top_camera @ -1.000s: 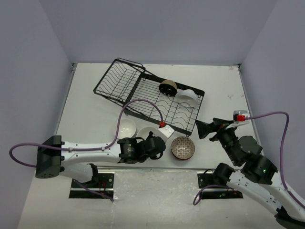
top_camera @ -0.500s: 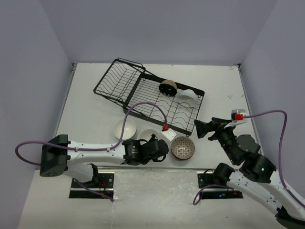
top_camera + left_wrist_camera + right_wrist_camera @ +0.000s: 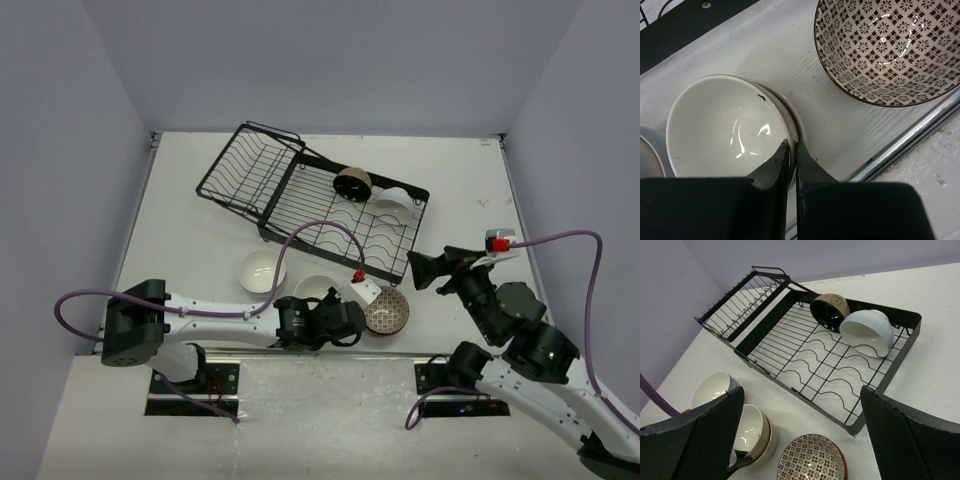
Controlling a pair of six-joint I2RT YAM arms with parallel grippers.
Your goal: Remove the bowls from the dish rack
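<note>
The black wire dish rack [image 3: 300,205] [image 3: 815,357] holds a black-inside brown bowl [image 3: 352,182] [image 3: 830,310] and a white bowl [image 3: 392,200] [image 3: 867,330] at its right end. On the table in front stand a white bowl [image 3: 262,270] [image 3: 715,387], a white bowl nested in a beige one [image 3: 318,290] [image 3: 725,125] [image 3: 750,432], and a brown patterned bowl [image 3: 385,310] [image 3: 885,50] [image 3: 812,460]. My left gripper [image 3: 326,304] [image 3: 792,147] is shut on the near rim of the nested white bowl. My right gripper [image 3: 430,270] [image 3: 800,440] is open and empty, right of the rack's near corner.
The table's metal front rail [image 3: 910,140] runs just in front of the patterned bowl and the nested bowls. A purple cable [image 3: 300,235] loops over the rack's near edge. Grey walls enclose the table on three sides.
My left arm has come down a little. The right arm has barely moved.
</note>
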